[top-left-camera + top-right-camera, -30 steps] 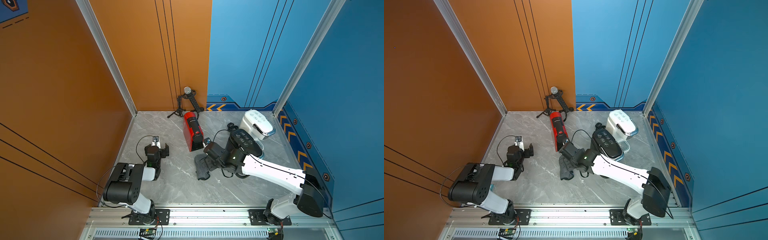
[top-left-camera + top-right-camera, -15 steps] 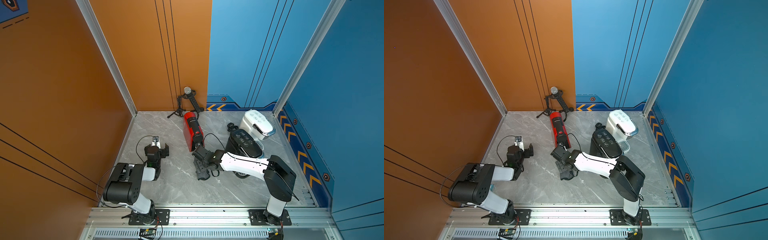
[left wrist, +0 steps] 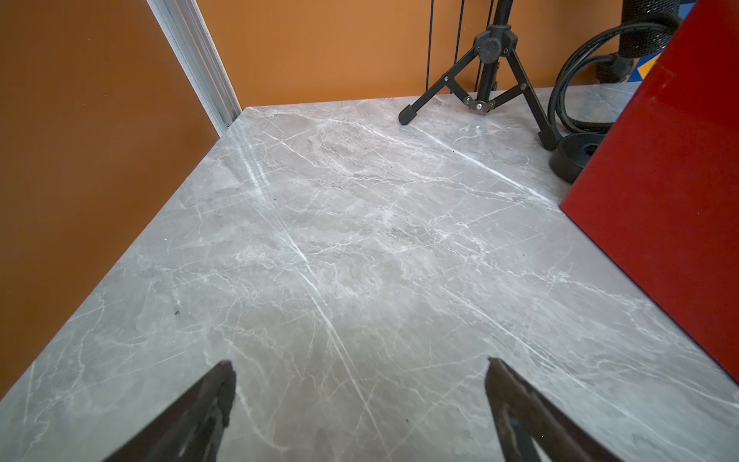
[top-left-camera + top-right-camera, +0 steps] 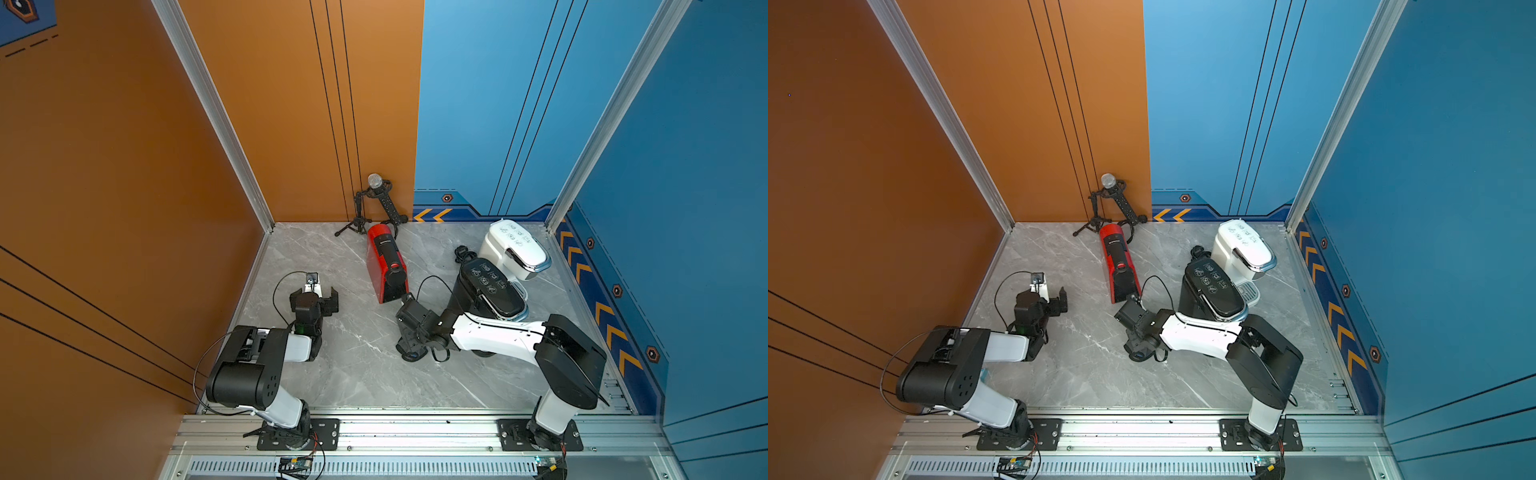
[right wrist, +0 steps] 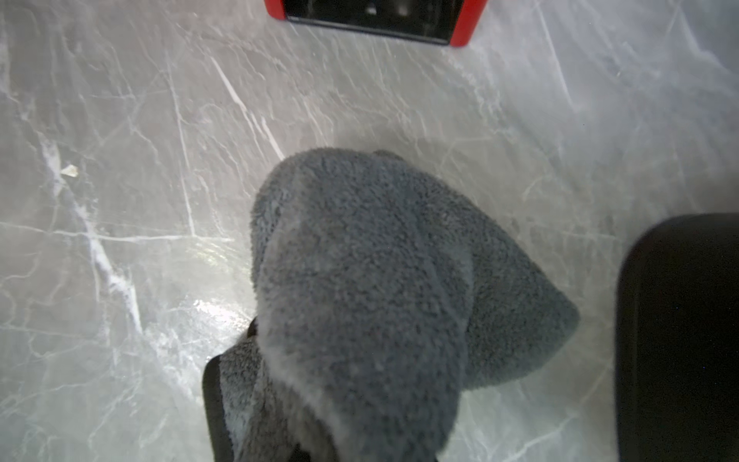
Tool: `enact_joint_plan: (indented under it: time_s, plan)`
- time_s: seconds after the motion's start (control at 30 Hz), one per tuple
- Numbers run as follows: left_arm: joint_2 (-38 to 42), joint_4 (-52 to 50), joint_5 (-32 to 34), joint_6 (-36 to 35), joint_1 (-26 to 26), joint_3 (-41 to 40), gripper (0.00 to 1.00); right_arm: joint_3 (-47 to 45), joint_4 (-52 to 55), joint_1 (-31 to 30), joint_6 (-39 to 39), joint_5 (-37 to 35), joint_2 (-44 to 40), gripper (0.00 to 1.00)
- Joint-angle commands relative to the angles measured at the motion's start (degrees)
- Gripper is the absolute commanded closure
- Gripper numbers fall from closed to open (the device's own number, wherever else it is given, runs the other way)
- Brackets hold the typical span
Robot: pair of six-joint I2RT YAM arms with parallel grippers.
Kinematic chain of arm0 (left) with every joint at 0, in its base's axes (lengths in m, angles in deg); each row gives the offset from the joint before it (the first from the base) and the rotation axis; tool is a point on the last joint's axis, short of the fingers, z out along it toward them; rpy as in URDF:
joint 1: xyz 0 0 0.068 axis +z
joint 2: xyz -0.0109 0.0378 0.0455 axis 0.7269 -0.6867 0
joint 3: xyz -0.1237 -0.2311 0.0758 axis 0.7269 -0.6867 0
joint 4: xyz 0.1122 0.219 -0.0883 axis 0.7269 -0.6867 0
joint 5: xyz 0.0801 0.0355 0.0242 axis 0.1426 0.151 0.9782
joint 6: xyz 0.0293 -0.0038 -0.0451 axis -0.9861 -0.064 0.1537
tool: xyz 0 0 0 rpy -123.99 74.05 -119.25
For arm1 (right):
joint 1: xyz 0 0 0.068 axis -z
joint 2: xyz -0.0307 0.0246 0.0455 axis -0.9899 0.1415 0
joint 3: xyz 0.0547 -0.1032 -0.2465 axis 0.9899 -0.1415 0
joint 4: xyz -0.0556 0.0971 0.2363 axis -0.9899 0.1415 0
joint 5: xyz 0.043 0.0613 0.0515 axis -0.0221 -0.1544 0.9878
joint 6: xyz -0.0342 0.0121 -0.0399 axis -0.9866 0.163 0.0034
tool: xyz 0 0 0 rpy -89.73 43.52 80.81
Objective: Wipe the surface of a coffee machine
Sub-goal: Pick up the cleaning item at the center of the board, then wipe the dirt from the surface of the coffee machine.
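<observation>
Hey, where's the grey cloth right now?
In the right wrist view the grey cloth is pinched in the right gripper, mid-table, near the red coffee machine's front end and beside the black machine.

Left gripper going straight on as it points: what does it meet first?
Ahead of the left gripper lies only bare table, then likely the orange back wall; the microphone tripod and red coffee machine sit to its right.

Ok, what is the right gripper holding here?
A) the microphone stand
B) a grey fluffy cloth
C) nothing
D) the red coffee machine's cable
B: in the right wrist view the right gripper is shut on the grey fluffy cloth, which is bunched between its jaws.
</observation>
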Motion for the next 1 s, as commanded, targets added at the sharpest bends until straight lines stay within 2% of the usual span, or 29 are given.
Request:
enact_joint_plan:
  time_s: [0.0,0.1,0.23,0.3,0.33,0.47,0.57,0.73,0.97]
  plan:
    - [0.53,1.10,1.60,-1.17,-0.58,0.17,0.02,-0.75,-1.69,1.69,0.28,2.81,-5.25,0.89]
    - [4.49,0.67,5.05,-1.92,-1.77,-0.96,0.02,-1.20,-1.67,4.69,0.79,5.73,-10.51,0.89]
    - [14.16,-5.50,13.02,-7.84,-9.38,-0.74,0.02,-0.18,0.22,9.27,-0.08,7.32,-17.61,0.89]
    - [18.23,-9.63,16.18,-6.23,-12.90,0.14,0.02,1.73,2.33,11.68,-1.34,6.80,-18.78,0.89]
    - [20.37,-12.60,15.51,-4.08,-14.00,0.83,0.02,3.30,3.60,12.80,-2.08,6.87,-18.82,0.89]
    - [25.71,-34.52,11.40,9.61,-14.18,9.71,0.02,9.25,4.73,16.11,-3.77,9.00,-16.80,0.89]
    - [24.73,-48.82,3.12,18.34,-11.42,19.02,0.02,15.90,6.07,18.38,-4.61,10.12,-11.75,0.89]
    - [16.30,-58.34,-7.54,25.38,-7.92,31.79,0.02,27.20,6.81,22.67,-5.92,14.17,0.28,0.88]
    - [1.08,-59.73,-19.94,34.76,-2.12,45.75,0.02,42.53,8.96,24.90,-6.37,16.82,16.08,0.89]
